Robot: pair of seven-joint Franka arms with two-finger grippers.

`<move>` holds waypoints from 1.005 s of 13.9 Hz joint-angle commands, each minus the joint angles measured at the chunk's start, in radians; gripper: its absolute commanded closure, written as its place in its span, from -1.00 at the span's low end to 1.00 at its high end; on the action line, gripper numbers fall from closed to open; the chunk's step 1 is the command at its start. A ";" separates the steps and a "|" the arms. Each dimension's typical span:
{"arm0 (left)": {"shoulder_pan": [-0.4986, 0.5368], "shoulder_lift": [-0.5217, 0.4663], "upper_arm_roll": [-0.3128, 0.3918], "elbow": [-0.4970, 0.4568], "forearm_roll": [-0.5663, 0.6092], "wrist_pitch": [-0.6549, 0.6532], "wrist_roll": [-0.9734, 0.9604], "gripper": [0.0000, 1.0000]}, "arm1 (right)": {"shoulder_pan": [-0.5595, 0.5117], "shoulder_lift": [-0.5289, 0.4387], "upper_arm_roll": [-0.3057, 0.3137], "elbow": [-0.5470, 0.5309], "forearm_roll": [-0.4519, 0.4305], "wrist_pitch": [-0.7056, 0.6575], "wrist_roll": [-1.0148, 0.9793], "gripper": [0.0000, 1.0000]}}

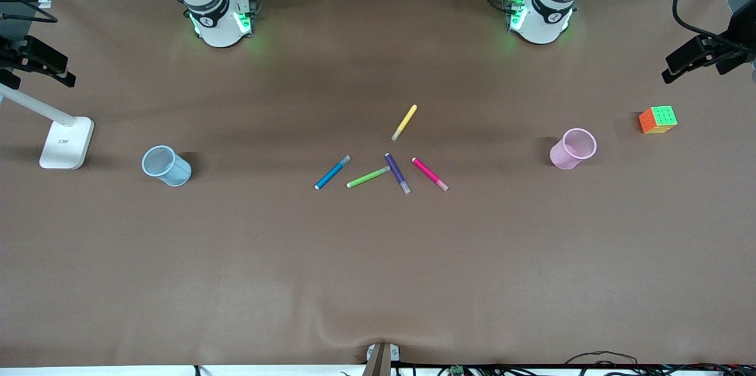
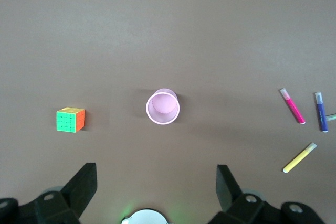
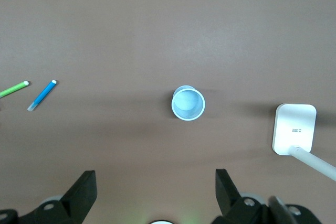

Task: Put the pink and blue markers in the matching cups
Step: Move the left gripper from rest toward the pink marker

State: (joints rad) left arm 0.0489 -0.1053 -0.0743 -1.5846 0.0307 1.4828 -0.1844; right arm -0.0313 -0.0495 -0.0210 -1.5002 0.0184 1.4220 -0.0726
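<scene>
Two markers, pink marker (image 1: 430, 174) and blue marker (image 1: 332, 172), flat mid-table, left gripper (image 2: 156, 179) and right gripper (image 3: 156, 182) spread, fingertips in view.

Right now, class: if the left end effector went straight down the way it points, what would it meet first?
Probably the pink cup, which stands upright and empty almost directly below the open left end effector. It may instead land on bare table just beside the cup; depth is unclear.

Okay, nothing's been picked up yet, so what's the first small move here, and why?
Probably lower the left claw toward the pink marker. Both claws are open and hold nothing, high over the cups. The pink marker lies flat on the table, apart from the purple pen, toward the left arm's end where the pink cup stands upright. The blue marker can follow.
</scene>
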 commanded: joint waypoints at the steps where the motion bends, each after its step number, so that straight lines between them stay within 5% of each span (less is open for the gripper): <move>1: -0.003 0.010 -0.021 0.031 0.001 -0.013 -0.013 -1.00 | -0.002 0.007 0.001 0.020 0.012 -0.015 0.011 -1.00; 14: 0.002 0.032 -0.032 0.037 0.000 -0.036 -0.055 -1.00 | 0.001 0.007 0.003 0.020 0.012 -0.015 0.011 -1.00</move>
State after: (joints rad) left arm 0.0490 -0.0783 -0.0988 -1.5694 0.0308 1.4766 -0.2007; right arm -0.0312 -0.0495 -0.0208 -1.5002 0.0184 1.4220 -0.0726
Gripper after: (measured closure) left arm 0.000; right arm 0.000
